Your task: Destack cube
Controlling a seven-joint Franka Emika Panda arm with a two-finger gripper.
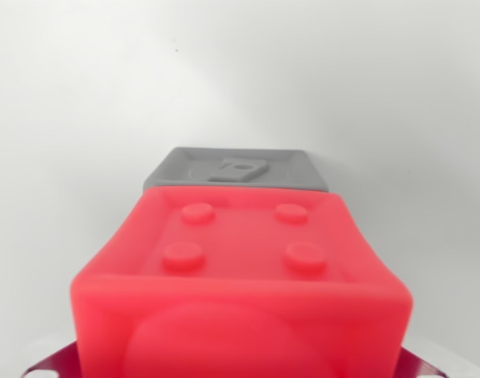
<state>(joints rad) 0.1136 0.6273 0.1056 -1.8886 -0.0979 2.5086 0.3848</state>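
We read one mark only: a raised figure resembling a 7 on the top face of the grey cube point(238, 169). The red cube point(243, 276) shows four round studs, no lettering.

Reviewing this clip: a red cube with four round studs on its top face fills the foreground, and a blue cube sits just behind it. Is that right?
Not quite. The cube behind is grey, not blue, as the wrist view shows. The rest holds: the red cube fills the foreground with four round studs on top.
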